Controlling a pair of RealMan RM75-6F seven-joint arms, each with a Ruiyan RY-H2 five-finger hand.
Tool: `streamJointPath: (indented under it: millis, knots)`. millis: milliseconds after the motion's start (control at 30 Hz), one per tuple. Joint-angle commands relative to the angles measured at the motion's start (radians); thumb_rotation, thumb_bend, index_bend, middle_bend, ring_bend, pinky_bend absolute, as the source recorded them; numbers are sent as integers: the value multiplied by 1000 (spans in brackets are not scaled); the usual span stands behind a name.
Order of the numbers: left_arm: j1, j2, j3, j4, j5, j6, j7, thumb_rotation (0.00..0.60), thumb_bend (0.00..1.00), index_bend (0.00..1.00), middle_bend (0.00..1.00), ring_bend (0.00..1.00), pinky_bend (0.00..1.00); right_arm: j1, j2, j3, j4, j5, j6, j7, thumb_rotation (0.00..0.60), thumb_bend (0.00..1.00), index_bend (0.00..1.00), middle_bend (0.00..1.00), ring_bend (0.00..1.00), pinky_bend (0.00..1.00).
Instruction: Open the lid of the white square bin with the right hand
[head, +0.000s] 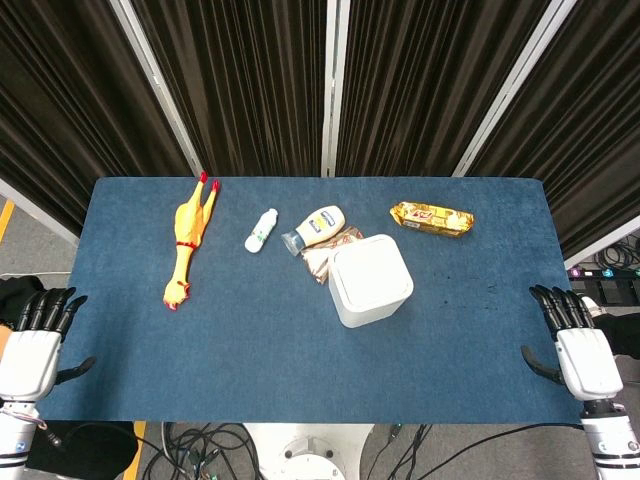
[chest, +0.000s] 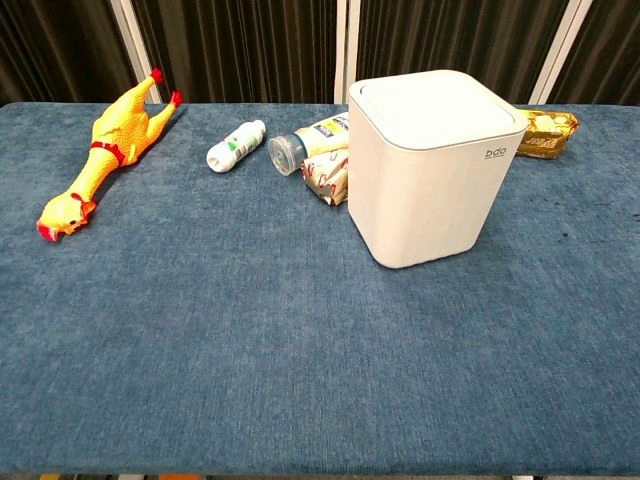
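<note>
Still-lidded white bin (head: 370, 279) hides snack packet (head: 325, 255) partly; right hand (head: 578, 340), left hand (head: 35, 335) spread, holding nothing.

Dark pleated curtains (head: 260, 80) divided by pale vertical posts (head: 335, 85) fill the upper frame behind the blue-carpeted tabletop (head: 250, 350), with grey floor (head: 30, 245) and tangled black cables (head: 200, 445) below.

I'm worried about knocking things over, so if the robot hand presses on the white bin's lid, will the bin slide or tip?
The white square bin looks like light, hollow plastic, so it may shift. It stands upright on a wide base, so tipping seems unlikely. The blue cloth probably adds grip against sliding.
</note>
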Motion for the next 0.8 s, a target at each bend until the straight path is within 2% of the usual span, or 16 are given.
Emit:
streamJointPath:
  millis: [33,267,400,500,633,800]
  knots:
    - [-1,0,0,1,-1,-2,0,600,0,149,81,0,3,1,-1,0,0,2,-3,-1,600,224,0,75,0,0]
    - [-3,-2,0,4,0,-4,-3,600,0,149,80,0,3,12,0,-3,-3,-10,-17,2,600,223,0,75,0,0]
    - [-7,-2,-1,4,0,-10,-4,600,0,149,81,0,3,60,12,4,-23,-63,-49,21,600,223,0,74,0,0]
    - [-10,-2,-2,4,5,-9,-5,600,0,149,81,0,3,142,32,27,-54,-110,-121,34,600,222,0,74,0,0]
    - [-12,-4,-2,9,6,-11,-10,600,0,149,81,0,3,261,31,74,-85,-118,-242,27,600,220,21,85,0,0]
    - [-15,-6,-1,16,3,-17,-16,600,0,149,81,0,3,394,-16,123,-87,-74,-397,13,600,217,139,138,0,0]
